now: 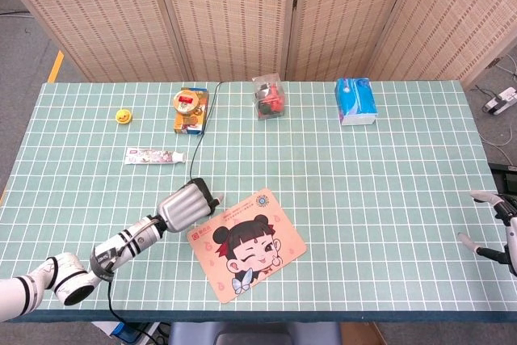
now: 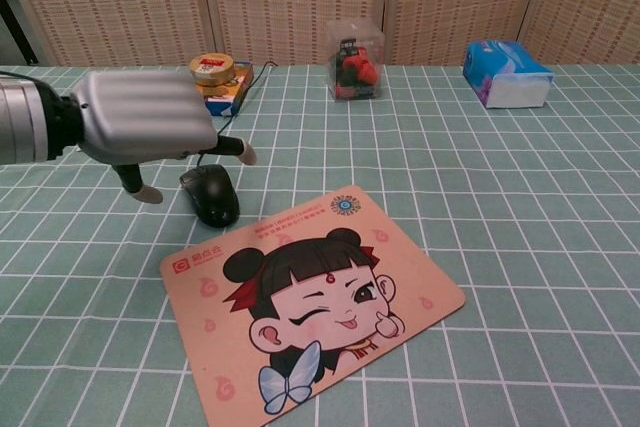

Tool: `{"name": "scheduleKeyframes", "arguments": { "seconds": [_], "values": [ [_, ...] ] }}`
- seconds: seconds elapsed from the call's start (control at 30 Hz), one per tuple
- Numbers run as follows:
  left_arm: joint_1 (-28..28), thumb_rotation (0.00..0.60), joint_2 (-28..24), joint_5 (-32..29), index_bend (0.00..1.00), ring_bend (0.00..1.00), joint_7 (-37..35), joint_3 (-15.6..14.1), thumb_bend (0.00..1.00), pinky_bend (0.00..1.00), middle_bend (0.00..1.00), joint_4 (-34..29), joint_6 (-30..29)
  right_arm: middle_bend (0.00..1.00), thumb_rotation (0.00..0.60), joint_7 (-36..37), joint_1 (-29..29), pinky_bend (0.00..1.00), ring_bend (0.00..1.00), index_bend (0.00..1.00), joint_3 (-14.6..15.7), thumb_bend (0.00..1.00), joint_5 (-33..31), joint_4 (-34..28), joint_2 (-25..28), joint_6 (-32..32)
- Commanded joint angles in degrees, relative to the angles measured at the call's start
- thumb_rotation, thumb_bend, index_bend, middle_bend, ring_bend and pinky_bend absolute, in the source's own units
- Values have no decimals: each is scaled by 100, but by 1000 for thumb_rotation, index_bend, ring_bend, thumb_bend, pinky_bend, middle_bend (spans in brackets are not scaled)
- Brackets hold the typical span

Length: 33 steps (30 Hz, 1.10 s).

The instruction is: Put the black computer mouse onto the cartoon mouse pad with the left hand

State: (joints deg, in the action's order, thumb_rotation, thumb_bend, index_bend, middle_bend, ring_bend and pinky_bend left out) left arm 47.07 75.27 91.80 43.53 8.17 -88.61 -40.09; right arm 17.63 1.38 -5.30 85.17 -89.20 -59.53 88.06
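The black computer mouse (image 2: 210, 195) lies on the green checked table just left of the cartoon mouse pad (image 2: 310, 302), apart from its edge. My left hand (image 2: 145, 130) hovers over the mouse with its fingers spread downward, holding nothing. In the head view the left hand (image 1: 187, 204) covers the mouse almost fully and sits beside the pad (image 1: 247, 241), at its upper left corner. My right hand (image 1: 494, 225) stays at the table's right edge with its fingers apart and empty.
The mouse cable (image 1: 198, 135) runs back toward a tin on a box (image 1: 190, 109). A toothpaste tube (image 1: 153, 155), a small yellow item (image 1: 123, 116), a clear box of red things (image 1: 268, 96) and a tissue pack (image 1: 355, 101) lie farther back.
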Motion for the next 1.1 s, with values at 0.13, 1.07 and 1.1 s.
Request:
{"name": "scheduleKeyframes", "arguments": {
  "seconds": [0.13,1.07,1.1],
  "values": [
    [118,600,151,-293,242,1000,507,28,138,1000,961,179,-56,349,600,4,-1,413,261,277,11,18,32,-7,3,2],
    [518,600,745,-1479,257,1000,1726,-401,138,1000,959,496,-81,349,600,146,-31,413,262,277,-1,18,10,25,50,1],
    [528,600,758,-1507,257,1000,1735,-413,138,1000,959,507,-90,349,600,149,-31,413,262,277,2,18,14,25,52,0]
  ]
}}
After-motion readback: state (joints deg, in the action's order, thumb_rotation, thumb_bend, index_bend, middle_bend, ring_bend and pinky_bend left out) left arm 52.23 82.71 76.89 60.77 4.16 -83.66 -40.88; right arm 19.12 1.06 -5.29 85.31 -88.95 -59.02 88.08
